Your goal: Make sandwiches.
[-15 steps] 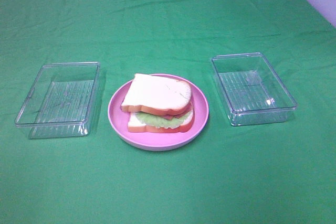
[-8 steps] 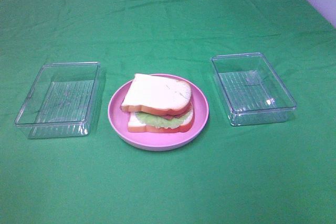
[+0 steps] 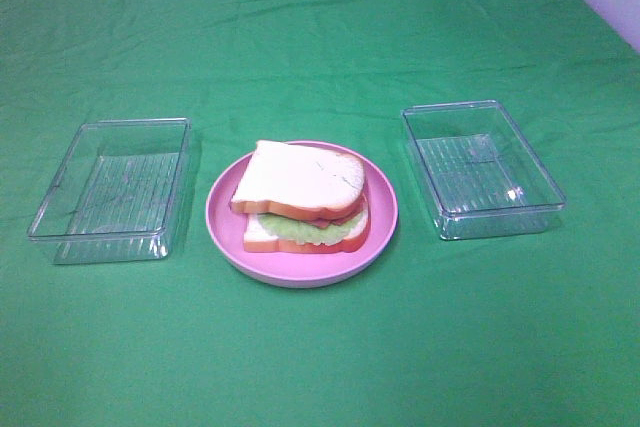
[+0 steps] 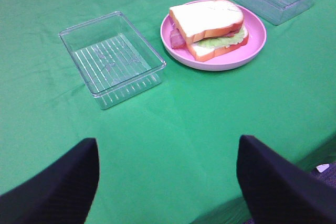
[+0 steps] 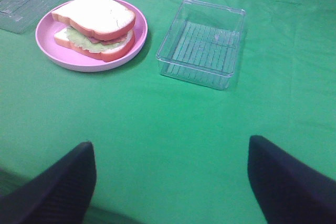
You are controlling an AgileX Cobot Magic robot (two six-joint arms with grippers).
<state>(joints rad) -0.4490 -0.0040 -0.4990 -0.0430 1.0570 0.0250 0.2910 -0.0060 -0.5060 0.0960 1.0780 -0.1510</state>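
A sandwich (image 3: 305, 197) lies on the round pink plate (image 3: 380, 237) in the middle of the green cloth: two white bread slices with orange-red crust, green lettuce and a pink-red strip between them. It also shows in the left wrist view (image 4: 209, 28) and the right wrist view (image 5: 97, 24). No cheese shows. My left gripper (image 4: 168, 182) is open and empty, pulled back well short of the plate. My right gripper (image 5: 170, 182) is open and empty, also far back. Neither gripper shows in the exterior high view.
An empty clear plastic tray (image 3: 115, 187) stands left of the plate, another (image 3: 480, 167) right of it. They also show in the wrist views: the left tray (image 4: 113, 59) and the right tray (image 5: 202, 43). The cloth's edge (image 4: 310, 156) is near the left gripper.
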